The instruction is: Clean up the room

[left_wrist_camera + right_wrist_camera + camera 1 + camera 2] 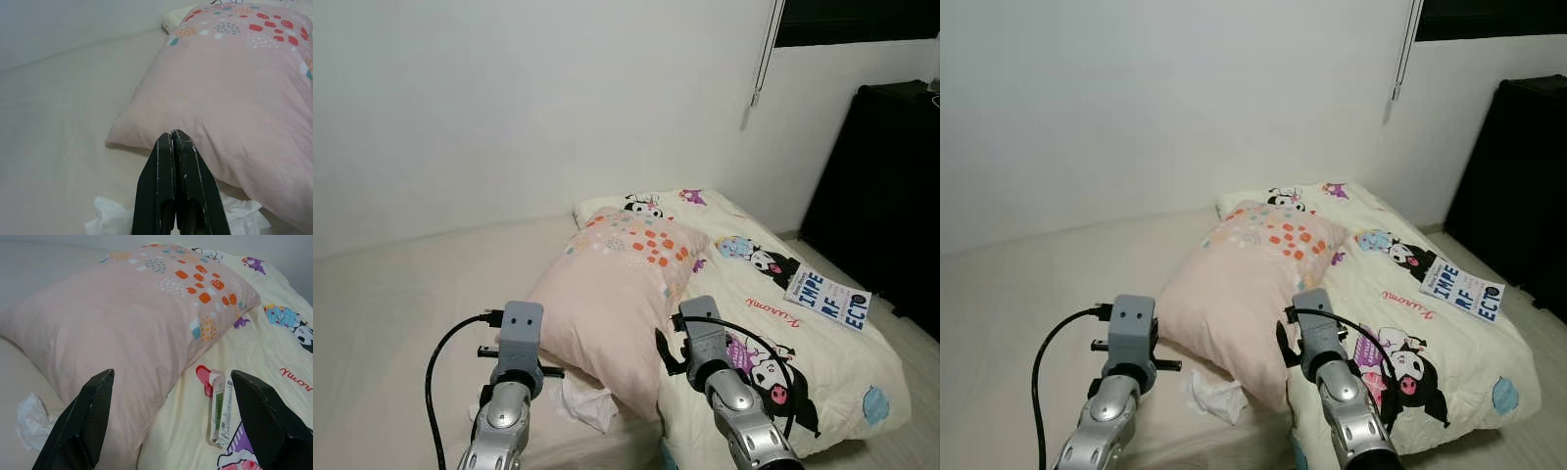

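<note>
Head views: pink pillow [612,299] lay half on the floor mattress [401,294], half over the edge of the cartoon-print quilt [822,362]; a crumpled tissue [587,403] sat on the mattress just below the pillow's near corner, btwn both arms. A booklet [829,300] lay on the quilt's far right side, near a black cabinet [891,196]. Left gripper [173,156] hovered above the tissue; right gripper [171,421] hung over the pillow/quilt seam. Left wrist view: fingers pressed together, tips pointing at the pillow's near edge, tissue directly beneath. Right wrist view: fingers spread wide w/ nothing btwn them; the pillow's lower side and a small green-and-white packet [221,415] on the quilt lay ahead, packet just beside the pillow. Judged step: collect loose litter (tissue first, likely). Recommended procedure: part the left fingers before descent, approx. vertical approach, pinch the tissue's raised folds, avoid snagging the pillowcase edge close beside it. Right arm should lower onto the packet across its narrow width, keeping clear of quilt fabric.
</note>
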`<state>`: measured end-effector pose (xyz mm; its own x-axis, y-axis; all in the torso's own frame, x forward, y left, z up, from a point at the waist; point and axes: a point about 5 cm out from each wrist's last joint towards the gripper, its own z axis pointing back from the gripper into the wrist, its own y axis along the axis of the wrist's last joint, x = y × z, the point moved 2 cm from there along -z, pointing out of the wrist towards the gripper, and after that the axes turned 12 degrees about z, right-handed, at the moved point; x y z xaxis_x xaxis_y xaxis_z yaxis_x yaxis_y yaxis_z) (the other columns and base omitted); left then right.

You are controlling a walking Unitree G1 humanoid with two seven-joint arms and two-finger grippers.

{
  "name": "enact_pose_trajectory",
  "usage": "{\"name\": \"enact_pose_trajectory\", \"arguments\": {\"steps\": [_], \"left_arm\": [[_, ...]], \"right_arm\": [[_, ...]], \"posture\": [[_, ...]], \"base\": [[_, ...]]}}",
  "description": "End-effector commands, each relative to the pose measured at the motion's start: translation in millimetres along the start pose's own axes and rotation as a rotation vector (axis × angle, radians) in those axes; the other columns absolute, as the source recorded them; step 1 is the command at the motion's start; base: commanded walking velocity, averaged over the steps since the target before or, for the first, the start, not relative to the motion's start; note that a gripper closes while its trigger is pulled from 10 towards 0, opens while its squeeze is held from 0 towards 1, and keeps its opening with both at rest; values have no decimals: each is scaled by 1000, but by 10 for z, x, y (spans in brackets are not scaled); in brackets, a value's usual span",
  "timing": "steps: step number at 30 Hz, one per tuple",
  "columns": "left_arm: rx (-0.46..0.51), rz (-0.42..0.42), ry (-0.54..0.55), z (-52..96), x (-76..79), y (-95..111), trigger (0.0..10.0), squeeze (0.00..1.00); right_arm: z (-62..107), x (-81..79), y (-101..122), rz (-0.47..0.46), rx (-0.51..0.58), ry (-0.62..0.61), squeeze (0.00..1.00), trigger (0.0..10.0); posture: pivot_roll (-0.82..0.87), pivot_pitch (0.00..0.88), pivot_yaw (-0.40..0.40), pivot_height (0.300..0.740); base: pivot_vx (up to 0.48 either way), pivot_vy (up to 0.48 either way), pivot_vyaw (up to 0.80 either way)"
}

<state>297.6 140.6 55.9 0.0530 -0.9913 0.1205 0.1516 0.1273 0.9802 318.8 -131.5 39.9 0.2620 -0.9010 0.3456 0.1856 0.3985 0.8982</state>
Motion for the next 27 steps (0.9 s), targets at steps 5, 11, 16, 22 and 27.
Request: {"name": "enact_pose_trajectory", "arguments": {"steps": [5, 11, 16, 22, 27], "left_arm": [[-15, 10, 8, 0, -4, -46, 10000, 0], [-12, 10, 8, 1, -3, -44, 10000, 0], [-7, 0, 2, 2, 7, -39, 10000, 0], [-2, -30, 1, 5, 18, -34, 10000, 0], [-7, 0, 10, 11, 18, -46, 10000, 0]], "right_arm": [[-8, -35, 10, -5, 4, 14, 0, 10000], [-10, -33, 25, 6, 12, 16, 0, 10000], [-10, -52, 38, 50, 19, 33, 0, 10000], [-12, -73, 46, 80, 24, 47, 0, 10000], [-11, -76, 52, 80, 27, 45, 0, 10000]], "posture": [[-34, 0, -36, 740], [-36, 0, -34, 740], [-35, 0, -37, 740], [-34, 0, -38, 740], [-35, 0, -38, 740]], "base": [[0, 0, 0], [0, 0, 0], [0, 0, 88], [0, -400, 740], [0, -384, 800]]}}
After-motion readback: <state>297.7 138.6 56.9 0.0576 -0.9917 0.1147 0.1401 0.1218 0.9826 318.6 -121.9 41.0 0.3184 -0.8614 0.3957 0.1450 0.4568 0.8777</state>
